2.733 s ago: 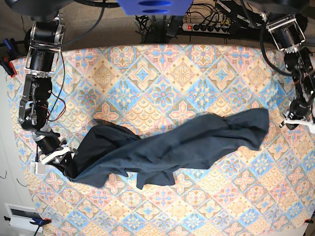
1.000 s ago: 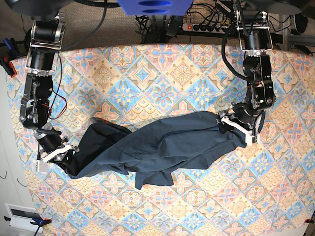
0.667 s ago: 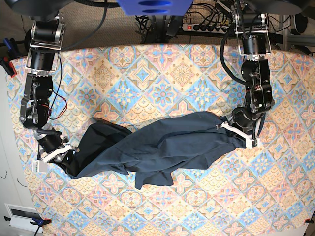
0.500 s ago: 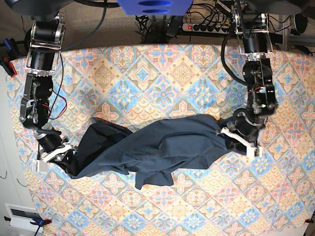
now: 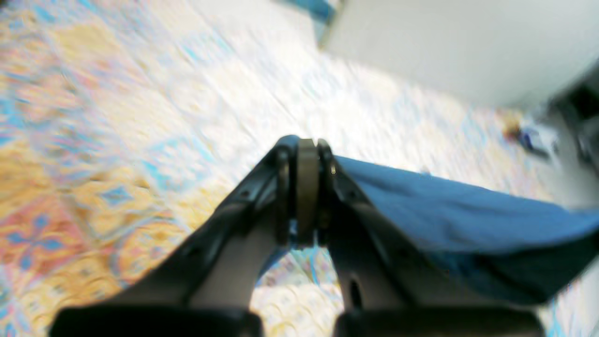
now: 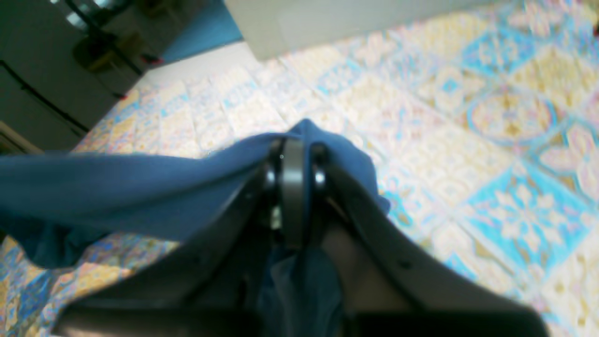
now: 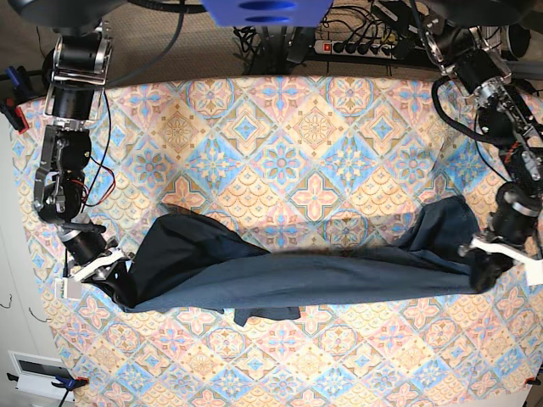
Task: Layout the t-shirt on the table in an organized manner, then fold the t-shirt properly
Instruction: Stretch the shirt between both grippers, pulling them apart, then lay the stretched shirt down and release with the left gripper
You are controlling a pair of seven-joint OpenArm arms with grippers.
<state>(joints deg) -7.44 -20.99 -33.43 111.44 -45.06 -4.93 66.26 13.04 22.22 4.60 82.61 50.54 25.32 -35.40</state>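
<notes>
The left gripper (image 5: 306,187) has its jaws pressed together on an edge of the t-shirt (image 7: 288,275). The right gripper (image 6: 292,187) is likewise clamped on a bunched fold of the navy cloth. Between them the shirt stretches in a long band across the near half of the table (image 7: 280,136). The left wrist view is blurred, so the pinched fabric there is hard to make out.

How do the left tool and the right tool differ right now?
The left tool sits at the base view's right; the right tool at its left. The left tool pinches the t-shirt at a stretched-out end; the right tool has fabric bunched round it. Both are shut on the shirt above the table.
</notes>
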